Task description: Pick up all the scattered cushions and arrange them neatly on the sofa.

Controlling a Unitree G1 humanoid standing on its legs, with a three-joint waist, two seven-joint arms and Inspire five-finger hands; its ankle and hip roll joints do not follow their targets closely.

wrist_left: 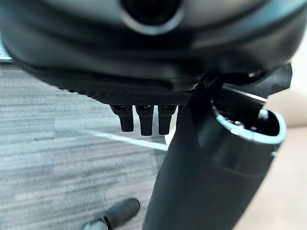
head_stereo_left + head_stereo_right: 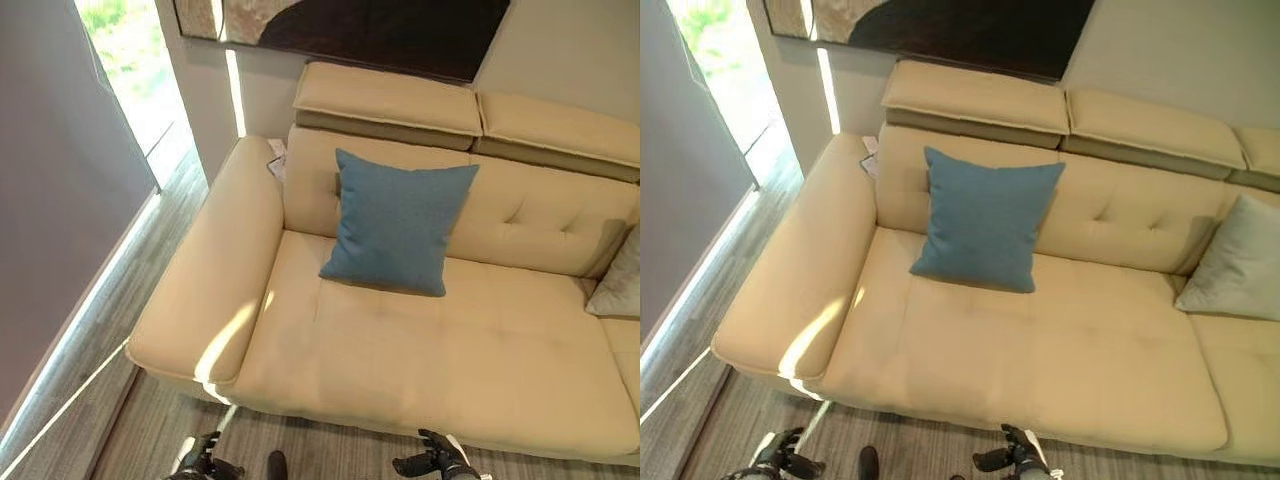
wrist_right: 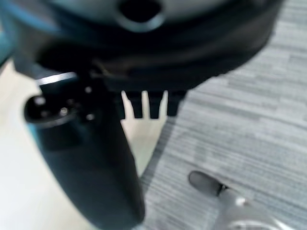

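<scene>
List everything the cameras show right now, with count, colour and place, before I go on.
Sofa: one, cream, along the wall, with raised headrests.
Blue cushion: one, upright against the sofa back near the armrest on the robot's left.
Grey cushion: one, light grey, leaning on the sofa back to the robot's right.
Picture: one, dark, on the wall above the sofa.
Window: one, bright, to the left of the sofa.
Floor: grey wood-look planks in front of the sofa.
Left hand: dark, low in front of the sofa, holding nothing.
Right hand: dark, low in front of the sofa, fingers relaxed, holding nothing.
</scene>
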